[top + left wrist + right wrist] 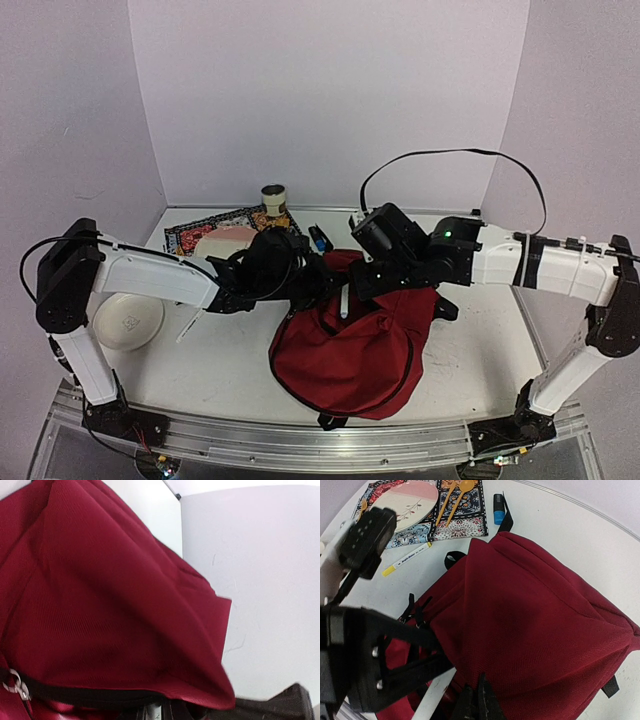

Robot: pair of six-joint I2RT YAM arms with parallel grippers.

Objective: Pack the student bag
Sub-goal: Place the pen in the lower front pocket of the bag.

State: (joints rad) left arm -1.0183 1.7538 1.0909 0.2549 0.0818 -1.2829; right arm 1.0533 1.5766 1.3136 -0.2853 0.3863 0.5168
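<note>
While the right gripper (318, 283) is clamped on the rim of the bag (350, 360), holding its mouth up, the left gripper (475, 702) sits at that opening. A white pen (434, 697) is just beside its fingers; whether it holds the pen I cannot tell. The bag lies mid-table between both arms. Packing looks barely under way: a yellow marker (406, 559), a blue stick (498, 503), the plate (405, 505) and spoons (457, 492) are not yet in.
</note>
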